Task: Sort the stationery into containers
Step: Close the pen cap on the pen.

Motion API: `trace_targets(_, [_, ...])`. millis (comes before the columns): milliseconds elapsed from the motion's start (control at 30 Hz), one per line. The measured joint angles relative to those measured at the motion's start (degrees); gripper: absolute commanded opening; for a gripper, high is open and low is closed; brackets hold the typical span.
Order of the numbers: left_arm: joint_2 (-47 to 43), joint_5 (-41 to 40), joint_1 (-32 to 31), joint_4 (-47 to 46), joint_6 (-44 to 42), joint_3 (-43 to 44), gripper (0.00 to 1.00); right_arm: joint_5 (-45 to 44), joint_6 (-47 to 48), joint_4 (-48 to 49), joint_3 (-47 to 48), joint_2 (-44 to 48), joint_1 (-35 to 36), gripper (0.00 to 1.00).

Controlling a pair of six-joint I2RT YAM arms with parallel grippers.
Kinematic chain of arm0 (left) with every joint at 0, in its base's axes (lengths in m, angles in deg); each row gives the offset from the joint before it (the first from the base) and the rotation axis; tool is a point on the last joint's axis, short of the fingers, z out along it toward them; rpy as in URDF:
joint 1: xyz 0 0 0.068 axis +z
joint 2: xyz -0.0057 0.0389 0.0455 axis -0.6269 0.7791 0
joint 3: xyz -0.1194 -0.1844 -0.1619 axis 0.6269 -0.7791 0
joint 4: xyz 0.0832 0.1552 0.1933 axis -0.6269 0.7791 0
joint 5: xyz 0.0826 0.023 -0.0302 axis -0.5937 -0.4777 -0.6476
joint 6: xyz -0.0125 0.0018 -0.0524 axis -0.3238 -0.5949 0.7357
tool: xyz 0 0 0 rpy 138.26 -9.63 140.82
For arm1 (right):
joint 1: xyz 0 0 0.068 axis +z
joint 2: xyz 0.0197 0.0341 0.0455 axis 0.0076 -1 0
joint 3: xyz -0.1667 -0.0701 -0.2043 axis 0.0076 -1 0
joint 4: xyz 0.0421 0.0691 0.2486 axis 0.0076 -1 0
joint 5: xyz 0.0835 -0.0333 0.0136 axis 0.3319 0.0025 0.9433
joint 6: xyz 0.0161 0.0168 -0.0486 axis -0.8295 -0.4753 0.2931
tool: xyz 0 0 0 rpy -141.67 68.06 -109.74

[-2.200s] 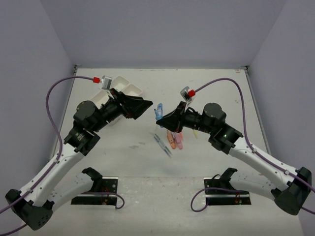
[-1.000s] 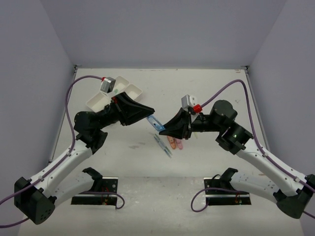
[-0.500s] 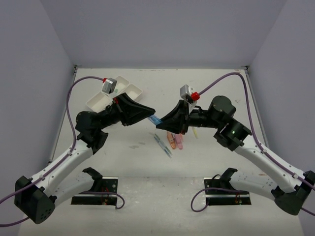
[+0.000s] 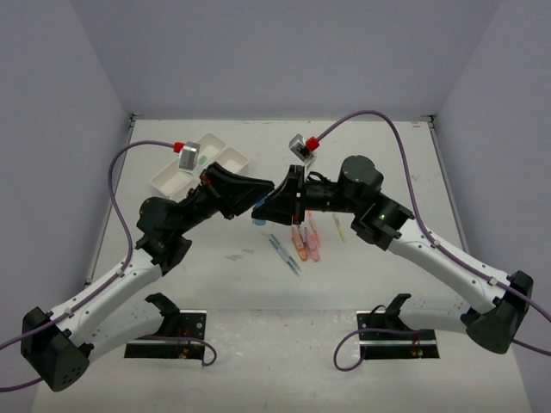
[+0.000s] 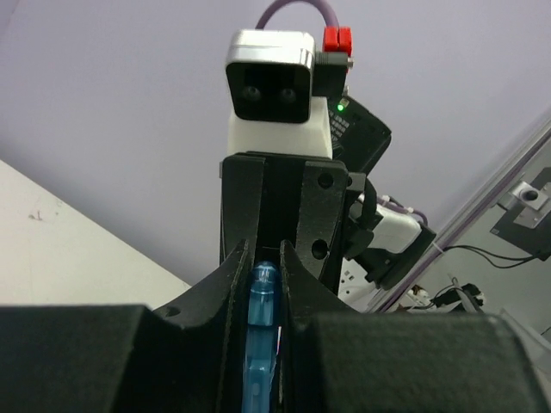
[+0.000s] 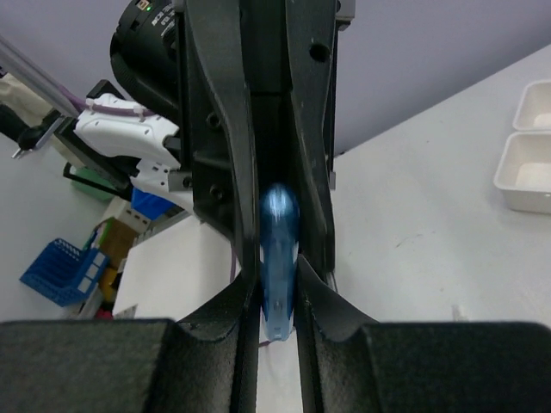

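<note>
Well, I have left gripper (image 4: pixel 252 205) and right gripper (image 4: pixel 277 205) both pinching the blue marker (image 6: pixel 278 258) above the table (image 4: pixel 387 155). Orange and pink markers (image 4: pixel 304 245) and thin pens (image 4: pixel 285 255) lie unsorted at its five o'clock; the white trays (image 4: pixel 225 160) sit at ten o'clock.

White arm links (image 4: pixel 112 288) with black joints (image 4: pixel 157 225), purple cables (image 4: pixel 363 113), red plugs (image 4: pixel 178 145).

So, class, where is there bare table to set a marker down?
Free: the near strip of table between the arm bases, and the back edge right of the trays. Crowded: mid-table, where the left gripper and right gripper hold the blue marker beside loose markers and pens.
</note>
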Motion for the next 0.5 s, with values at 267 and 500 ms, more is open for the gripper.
trace_targets(267, [-2.50, -4.29, -1.96, 3.30, -3.73, -2.01, 0.34, -0.84, -2.51, -0.06, 0.79, -2.68, 1.15, 0.00])
trace_targets(500, [-6.42, -5.63, -2.76, 23.62, -12.38, 5.89, 0.63, -1.55, 1.62, 6.48, -3.13, 1.85, -0.97, 0.00])
